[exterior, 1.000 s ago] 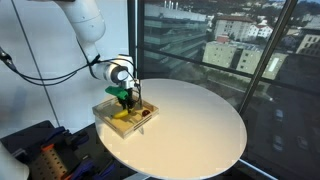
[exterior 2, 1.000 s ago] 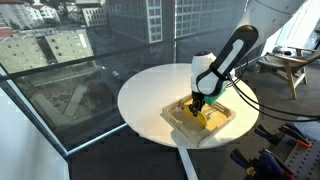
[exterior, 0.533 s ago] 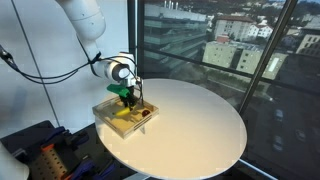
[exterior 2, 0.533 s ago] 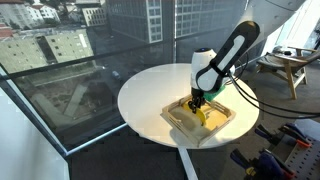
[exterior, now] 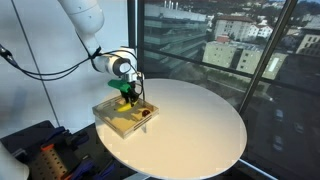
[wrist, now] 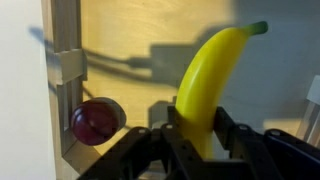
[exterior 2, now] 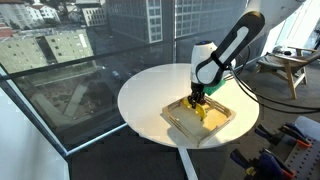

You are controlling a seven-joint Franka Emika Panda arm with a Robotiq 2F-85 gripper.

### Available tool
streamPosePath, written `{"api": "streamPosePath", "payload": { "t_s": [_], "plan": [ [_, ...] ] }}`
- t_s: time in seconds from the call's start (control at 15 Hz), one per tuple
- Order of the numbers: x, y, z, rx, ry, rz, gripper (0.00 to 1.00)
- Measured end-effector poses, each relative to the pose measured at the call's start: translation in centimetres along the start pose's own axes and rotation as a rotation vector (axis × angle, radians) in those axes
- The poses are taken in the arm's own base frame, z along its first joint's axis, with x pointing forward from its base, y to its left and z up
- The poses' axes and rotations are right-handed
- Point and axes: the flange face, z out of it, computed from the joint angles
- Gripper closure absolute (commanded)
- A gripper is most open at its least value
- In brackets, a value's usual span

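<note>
The end effector [wrist: 198, 135], clamped on the banana [wrist: 212, 80], hangs over the tray [exterior 2: 225, 121] near the table [exterior 2: 150, 88] edge.

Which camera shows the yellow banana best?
The wrist view: the banana looks big and clear, gripped by the tool. In both exterior views the banana is just a small yellow bit over the wooden tray.
</note>
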Motion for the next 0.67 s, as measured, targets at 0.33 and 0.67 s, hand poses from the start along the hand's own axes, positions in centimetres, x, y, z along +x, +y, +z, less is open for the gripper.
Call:
{"api": "streamPosePath", "payload": {
  "t_s": [0.33, 0.67],
  "plan": [
    [0.2, 0.3, -1.8, 0.002, -0.001, 0.004, 0.84],
    [0.4, 0.6, -3.4, 0.003, 0.002, 0.009, 0.84]
  ]
}}
